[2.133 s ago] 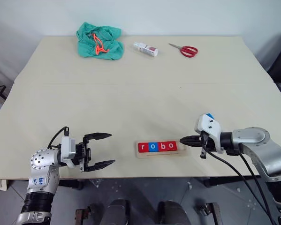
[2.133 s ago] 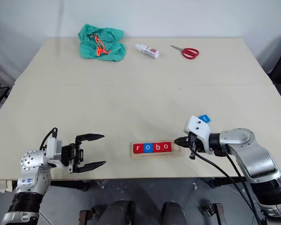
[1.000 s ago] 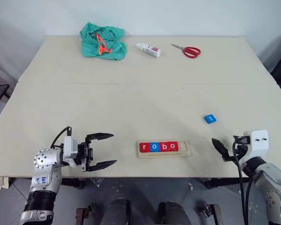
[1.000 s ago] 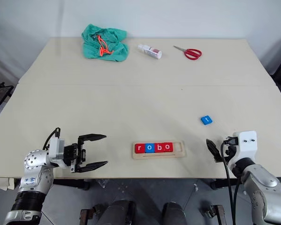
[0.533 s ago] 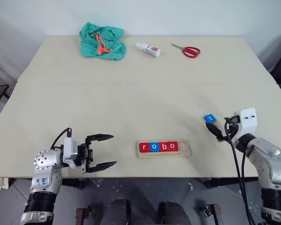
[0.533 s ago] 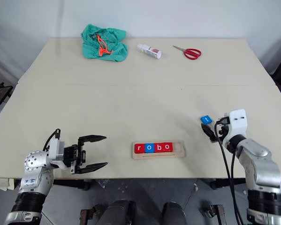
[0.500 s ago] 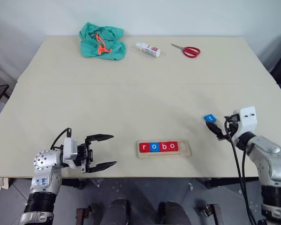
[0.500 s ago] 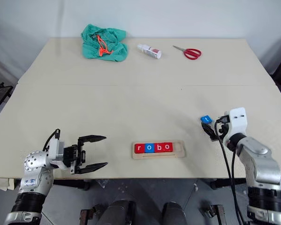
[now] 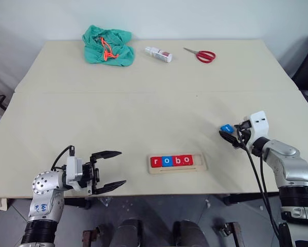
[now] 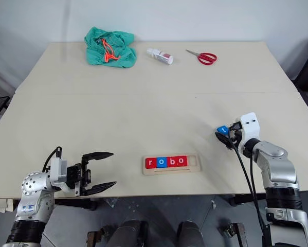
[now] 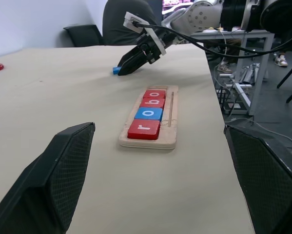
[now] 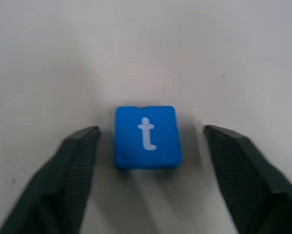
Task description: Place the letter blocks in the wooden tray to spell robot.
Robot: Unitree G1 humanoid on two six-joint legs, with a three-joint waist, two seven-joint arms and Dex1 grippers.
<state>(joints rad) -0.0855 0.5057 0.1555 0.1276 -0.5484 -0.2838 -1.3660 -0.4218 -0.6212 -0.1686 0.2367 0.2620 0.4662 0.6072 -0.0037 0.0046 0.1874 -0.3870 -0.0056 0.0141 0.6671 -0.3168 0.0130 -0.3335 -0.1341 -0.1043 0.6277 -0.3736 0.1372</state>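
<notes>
The wooden tray (image 9: 201,163) lies near the table's front edge. It holds letter blocks (image 9: 171,161) reading r, o, b, o: red, blue, red, red. The slot at its right end is bare. A blue t tile (image 9: 226,127) lies flat on the table, right of the tray and a little farther back. My right gripper (image 9: 228,135) is open and low over the table, one finger (image 12: 72,170) on each side of the t tile (image 12: 146,136), with a gap on both sides. My left gripper (image 9: 110,170) is open and holds nothing, left of the tray.
A green cloth (image 9: 108,45) with an orange cord, a small white bottle (image 9: 159,53) and red scissors (image 9: 201,54) lie along the table's far edge. Bare tabletop lies between them and the tray.
My right gripper has moved from the table's front edge forward to the blue t tile, and its fingers now stand farther apart around it. The left gripper has stayed put.
</notes>
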